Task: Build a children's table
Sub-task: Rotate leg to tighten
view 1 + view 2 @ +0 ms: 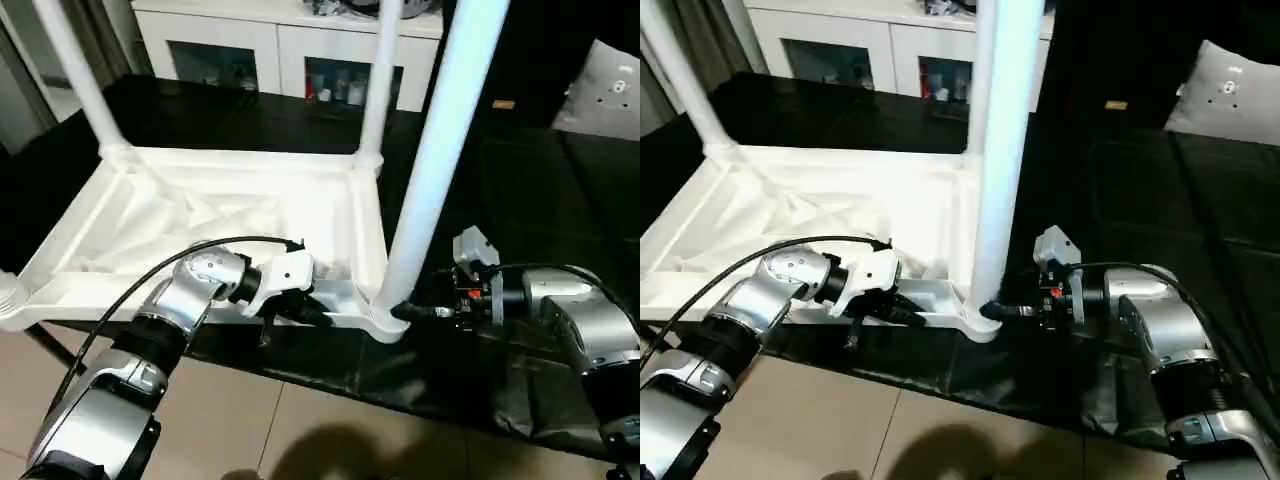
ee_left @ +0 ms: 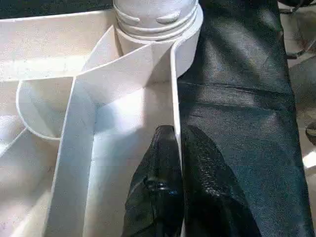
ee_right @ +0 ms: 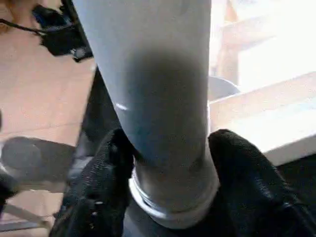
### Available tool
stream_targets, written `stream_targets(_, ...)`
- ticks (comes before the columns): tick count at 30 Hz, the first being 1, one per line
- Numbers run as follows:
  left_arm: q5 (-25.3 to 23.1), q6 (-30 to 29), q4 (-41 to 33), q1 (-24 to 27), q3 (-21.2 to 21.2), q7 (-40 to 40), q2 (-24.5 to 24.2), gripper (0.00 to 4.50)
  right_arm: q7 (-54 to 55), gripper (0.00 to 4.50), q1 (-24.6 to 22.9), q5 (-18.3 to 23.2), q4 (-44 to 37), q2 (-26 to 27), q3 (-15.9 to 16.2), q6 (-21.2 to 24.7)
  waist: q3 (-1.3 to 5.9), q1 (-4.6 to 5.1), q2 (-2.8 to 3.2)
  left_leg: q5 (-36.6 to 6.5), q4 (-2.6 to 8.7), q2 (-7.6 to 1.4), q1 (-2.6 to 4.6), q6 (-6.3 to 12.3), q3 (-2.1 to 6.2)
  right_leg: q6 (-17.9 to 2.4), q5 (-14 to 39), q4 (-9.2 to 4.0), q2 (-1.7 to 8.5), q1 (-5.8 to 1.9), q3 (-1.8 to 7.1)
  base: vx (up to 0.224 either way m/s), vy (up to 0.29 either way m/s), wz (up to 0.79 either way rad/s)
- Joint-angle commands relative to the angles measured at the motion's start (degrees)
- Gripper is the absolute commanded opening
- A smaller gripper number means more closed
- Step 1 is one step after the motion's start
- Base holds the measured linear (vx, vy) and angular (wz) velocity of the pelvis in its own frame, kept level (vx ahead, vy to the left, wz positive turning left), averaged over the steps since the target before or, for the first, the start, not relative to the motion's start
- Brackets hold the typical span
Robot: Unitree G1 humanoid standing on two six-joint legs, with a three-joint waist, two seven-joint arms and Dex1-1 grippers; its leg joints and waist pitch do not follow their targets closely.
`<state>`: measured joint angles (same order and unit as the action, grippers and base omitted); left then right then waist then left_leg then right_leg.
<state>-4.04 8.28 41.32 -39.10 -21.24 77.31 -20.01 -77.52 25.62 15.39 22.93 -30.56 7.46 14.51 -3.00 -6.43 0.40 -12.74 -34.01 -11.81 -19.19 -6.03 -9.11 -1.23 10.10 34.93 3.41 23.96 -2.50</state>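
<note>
Two grippers work at the near edge of the children's table (image 1: 230, 215), which lies upside down on the black-covered work table (image 1: 520, 180), ribbed underside up. Nearest, the left gripper (image 1: 318, 316) is pinched tight on the thin near rim wall of the top, one black finger (image 2: 158, 187) inside the rim and the other outside against the black cover. Just beside it, at the near right corner socket (image 1: 385, 322), the right gripper (image 3: 170, 163) has its two fingers set on either side of the base of an upright white leg (image 1: 440, 150), touching it just above the flared ringed end. That leg rises steeply and crosses in front of the far right leg (image 1: 378, 80). Another leg (image 1: 80, 75) stands at the far left corner. Tan floor tiles (image 1: 260, 430) show below the table edge. Beyond the work table stands a white cabinet (image 1: 270, 50) with glass doors, and a pale cushion (image 1: 605, 90) lies far right.
</note>
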Motion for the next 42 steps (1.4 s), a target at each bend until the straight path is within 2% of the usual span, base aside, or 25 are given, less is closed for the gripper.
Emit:
stream_targets(1,-0.7,1.7,-0.1,0.0,-2.4,2.7,0.2,0.0,-0.7,2.24,0.0,1.0,-1.2,-0.6,0.4,1.4,3.83,-0.07,-0.67,-4.0,3.42,-1.0,-0.67,5.24,-0.72,-15.0,5.3,-3.3,3.66,-4.13,2.06,0.0,0.0,0.0)
stream_targets(5,-0.8,1.8,0.1,-0.2,-2.5,2.6,0.1,0.0,-1.4,1.99,-0.4,1.4,-1.3,-0.7,0.3,2.3,3.85,-0.2,-0.72,-3.8,3.42,-0.89,-0.75,4.51,-0.72,-14.2,6.3,-3.38,3.7,-4.2,2.07,0.0,0.0,0.0)
stream_targets(10,-0.7,-0.4,-0.3,-0.1,-1.6,1.0,0.6,0.0,0.1,1.96,-0.9,2.9,-2.8,0.3,-0.5,4.9,3.89,-0.22,-0.72,-3.2,3.39,-0.85,-0.76,4.56,-0.71,-14.1,5.4,-3.25,3.56,-4.23,2.04,0.0,0.0,0.0)
stream_targets(11,-0.9,-2.7,-0.6,-0.3,-1.1,-1.0,1.1,0.0,2.5,1.96,-1.1,3.2,-3.9,1.4,-1.0,6.5,3.85,-0.15,-0.86,-2.9,3.42,-0.86,-0.79,4.47,-0.75,-14.1,5.0,-3.17,3.5,-4.29,2.09,0.0,0.0,0.0)
stream_targets(12,-1.0,-5.0,-1.0,-0.4,-0.5,-3.0,1.7,0.0,5.0,1.96,-1.3,3.1,-5.0,2.5,-1.4,8.0,3.75,-0.16,-0.77,-2.8,3.47,-0.9,-0.79,4.27,-0.73,-14.0,5.4,-3.23,3.58,-4.19,2.12,0.0,0.0,0.0)
stream_targets(15,-0.8,-10.7,-1.9,-0.6,0.8,-7.6,3.8,0.0,12.9,1.96,-1.7,1.0,-6.2,5.8,-1.7,9.7,3.42,0.06,-0.77,-5.4,3.78,-0.68,-0.61,2.71,-0.64,-11.8,12.9,-4.14,3.77,-4.02,2.05,0.0,0.0,0.0)
stream_targets(16,-0.9,-11.9,-1.8,-0.7,1.2,-9.6,4.7,0.0,16.7,1.96,-1.4,-0.3,-5.7,7.2,-1.9,10.4,3.33,0.33,-0.78,-6.1,3.87,-0.51,-0.56,1.89,-0.62,-10.6,16.6,-4.5,3.74,-3.91,2.04,0.0,0.0,0.0)
stream_targets(18,-1.0,-14.4,-1.4,-1.0,2.1,-13.6,6.7,0.0,24.7,1.96,-0.3,-2.5,-3.9,10.3,-2.8,11.8,3.24,0.8,-0.85,-6.6,4.07,-0.32,-0.66,1.04,-0.41,-8.8,20.4,-4.91,3.7,-3.91,1.94,0.0,0.0,0.0)
stream_targets(19,-1.0,-14.4,-1.4,-1.0,2.1,-13.6,6.7,0.0,24.7,1.95,-0.3,-2.5,-3.9,10.3,-2.8,11.8,3.29,1.31,-0.9,-6.5,4.17,-0.22,-0.85,0.71,-0.32,-8.0,21.4,-4.98,3.62,-4.04,1.87,0.0,0.0,0.0)
stream_targets(20,-1.5,-16.6,-0.7,-1.5,2.9,-18.4,8.8,0.0,31.8,1.94,0.8,-3.9,-2.8,13.1,-4.1,14.0,3.3,1.42,-0.86,-6.7,4.13,-0.23,-0.78,1.09,-0.33,-7.6,21.5,-5.17,3.64,-3.95,1.95,0.0,0.0,0.0)
stream_targets(21,-1.7,-17.8,-0.4,-1.7,3.3,-20.5,9.8,0.0,34.9,1.94,1.3,-4.5,-2.3,14.3,-4.7,14.8,3.16,1.76,-0.74,-6.6,4.07,-0.21,-0.76,0.79,-0.49,-7.9,20.8,-5.07,3.4,-3.69,2.11,0.0,0.0,0.0)
stream_targets(22,-2.2,-19.9,0.3,-2.3,3.9,-24.6,11.9,0.0,41.0,1.94,2.5,-5.4,-1.0,16.7,-6.0,15.5,3.29,2.01,-0.7,-6.7,4.0,0.0,-0.8,0.56,-0.38,-7.9,21.4,-5.21,3.4,-3.77,1.9,0.0,0.0,0.0)
stream_targets(23,-2.2,-22.3,0.8,-2.9,4.9,-29.0,14.6,0.0,47.6,1.94,4.0,-6.2,0.7,19.6,-7.8,15.3,3.33,2.31,-0.69,-6.2,4.0,0.05,-0.66,0.05,-0.4,-8.1,21.0,-5.14,3.4,-3.55,1.94,0.0,0.0,0.0)
stream_targets(25,-2.1,-23.0,0.8,-3.1,5.3,-30.0,15.3,0.0,49.3,1.94,4.4,-6.3,1.2,20.3,-8.3,15.1,3.4,2.53,-0.67,-6.2,3.97,0.14,-0.77,0.29,-0.39,-8.1,20.6,-5.27,3.39,-3.78,1.95,0.0,0.0,0.0)
stream_targets(26,-1.9,-23.4,0.7,-3.2,5.8,-31.6,16.5,0.0,49.8,1.94,5.0,-5.9,1.8,21.3,-8.9,13.3,3.51,2.62,-0.5,-6.2,3.92,-0.03,-0.78,0.71,-0.41,-8.8,18.6,-5.12,3.43,-3.72,2.03,0.0,0.0,0.0)
stream_targets(27,-1.3,-23.6,0.7,-3.5,6.6,-33.0,17.9,0.0,49.8,2.49,5.8,-5.4,2.4,22.3,-9.3,11.4,3.53,2.54,-0.55,-6.0,3.92,0.0,-0.81,1.05,-0.38,-9.0,17.4,-5.06,3.32,-3.8,2.0,0.0,0.0,0.0)
stream_targets(29,-1.1,-23.8,0.8,-3.8,6.9,-33.4,18.5,0.0,49.9,2.65,6.3,-5.6,2.7,22.6,-9.2,11.1,3.75,2.49,-0.74,-4.3,3.72,0.13,-1.08,2.43,-0.49,-10.6,11.9,-4.53,3.3,-4.15,2.11,0.0,0.0,0.0)
stream_targets(30,-1.3,-23.8,0.8,-3.8,6.9,-33.5,18.4,0.0,49.9,2.65,6.4,-5.9,2.8,22.6,-9.1,10.9,3.78,2.44,-0.67,-3.9,3.72,0.12,-1.11,2.68,-0.44,-11.0,11.0,-4.38,3.31,-4.19,2.1,0.0,0.0,0.0)
stream_targets(31,-1.5,-23.5,0.6,-3.8,6.7,-33.2,18.0,0.0,49.5,2.84,6.3,-6.1,2.6,22.4,-8.9,10.9,3.81,2.37,-0.54,-3.3,3.7,0.05,-1.1,3.08,-0.44,-11.4,9.5,-4.29,3.34,-4.21,2.08,0.0,0.0,0.0)
stream_targets(32,-1.9,-23.1,0.2,-3.6,6.5,-32.5,16.9,0.0,48.4,2.97,5.8,-6.5,2.1,21.7,-8.7,10.4,3.78,2.39,-0.72,-3.2,3.71,0.03,-1.12,3.37,-0.48,-11.8,8.6,-4.23,3.32,-4.29,2.08,0.0,0.0,0.0)
stream_targets(36,-2.5,-21.9,-0.3,-3.0,5.9,-30.7,14.8,0.0,46.1,3.26,4.4,-6.7,1.5,19.4,-8.3,9.1,3.63,2.36,-0.62,-4.7,3.8,-0.03,-1.07,3.58,-0.47,-11.8,10.5,-4.46,3.51,-4.34,2.07,0.0,0.0,0.0)
stream_targets(39,-3.1,-18.2,-1.2,-1.7,4.5,-26.3,11.5,0.0,41.0,3.5,3.0,-6.4,1.4,15.0,-8.5,5.8,3.64,2.25,-0.53,-5.3,3.84,-0.15,-1.02,3.7,-0.42,-11.5,11.3,-4.52,3.58,-4.31,2.04,0.0,0.0,0.0)
stream_targets(40,-3.2,-17.7,-1.4,-1.5,4.3,-25.3,10.8,0.0,39.7,3.59,2.7,-6.3,1.3,14.1,-8.7,5.0,3.67,2.27,-0.7,-5.3,3.74,-0.19,-1.07,3.97,-0.48,-11.7,10.8,-4.46,3.6,-4.35,2.15,0.0,0.0,0.0)
stream_targets(41,-3.4,-16.9,-1.5,-1.3,3.8,-23.5,9.6,0.0,37.9,3.7,2.6,-6.2,1.2,12.5,-9.0,3.8,3.67,2.15,-0.4,-5.1,3.75,-0.29,-1.05,4.15,-0.46,-12.0,10.2,-4.39,3.61,-4.26,2.12,0.0,0.0,0.0)
stream_targets(42,-3.8,-15.1,-1.4,-1.1,3.1,-21.3,7.9,0.0,35.4,3.8,2.4,-5.9,1.2,10.7,-9.3,2.5,3.61,2.21,-0.5,-5.3,3.75,-0.3,-1.03,4.16,-0.53,-12.0,10.3,-4.45,3.57,-4.23,2.13,0.0,0.0,0.0)
